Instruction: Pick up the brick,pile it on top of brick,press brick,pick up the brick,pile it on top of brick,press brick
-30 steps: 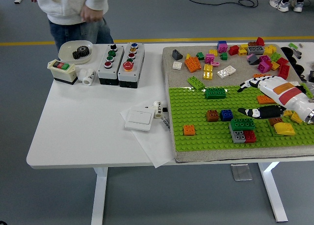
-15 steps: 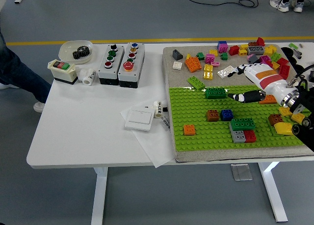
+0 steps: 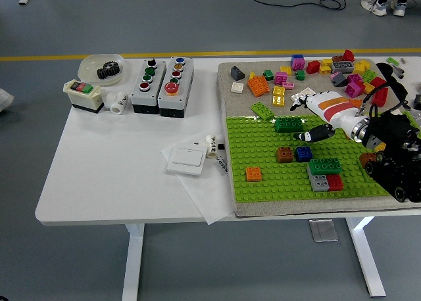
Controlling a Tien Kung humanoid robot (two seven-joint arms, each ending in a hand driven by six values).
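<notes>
White and orange on its shell, the right hand (image 3: pixel 314 117) reaches in from the right edge of the green baseplate (image 3: pixel 263 158) and hovers over its far right part, dark fingers (image 3: pixel 313 133) loosely spread and pointing left, with nothing visibly between them. Just left of the fingertips, along the baseplate's far edge, sits a dark green brick (image 3: pixel 288 124), its long axis running left to right, so it lies almost in line with the reach. Slightly nearer the front, below the fingers, a blue brick (image 3: pixel 303 153) and a brown brick (image 3: pixel 285 154) stand side by side. Closer still to the front edge is a small stack: a green brick (image 3: pixel 325 165) on top of a grey brick (image 3: pixel 320 181) and a red brick (image 3: pixel 335 182), which looks like the pile being built. An orange brick (image 3: pixel 254 174) sits alone toward the baseplate's left front. Beyond the far edge, loose bricks are scattered on the beige mat (image 3: pixel 227 91). The left hand is out of view, so the right hand is the one placed for the next pick, most likely the dark green brick.
</notes>
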